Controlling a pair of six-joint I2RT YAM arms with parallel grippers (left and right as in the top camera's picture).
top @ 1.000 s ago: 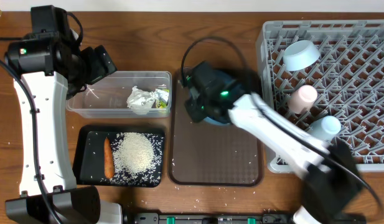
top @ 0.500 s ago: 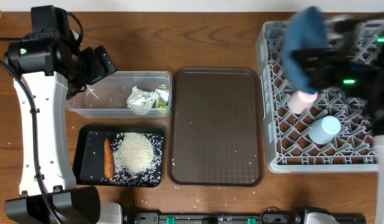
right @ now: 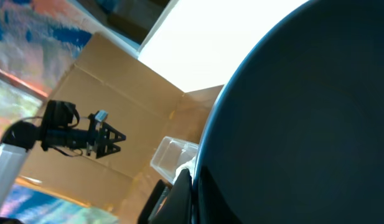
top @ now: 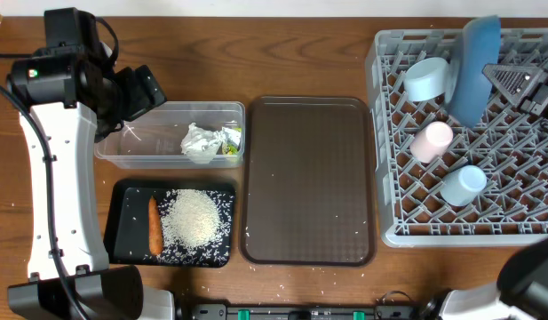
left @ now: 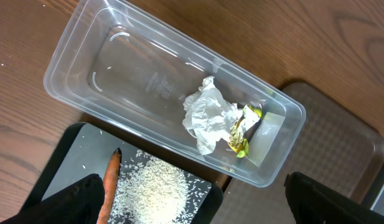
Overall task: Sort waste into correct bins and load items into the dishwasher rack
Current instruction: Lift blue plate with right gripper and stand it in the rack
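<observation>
Blue plate (top: 473, 71) stood on edge at rack's (top: 407, 227) far side, your R gripper (top: 503, 82) pinching it; L gripper (top: 138, 94) spread over clear tub (top: 131, 149).

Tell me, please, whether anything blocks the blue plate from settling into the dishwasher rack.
Nothing visible lies under the blue plate, held on edge by the right gripper; the pale bowl crowds its left side in the dishwasher rack.

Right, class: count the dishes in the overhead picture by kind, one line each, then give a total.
Cups: 2, a pink cup and a light-blue cup
Bowls: 1, the pale bowl
Plates: 1, the blue plate
Total: 4
</observation>
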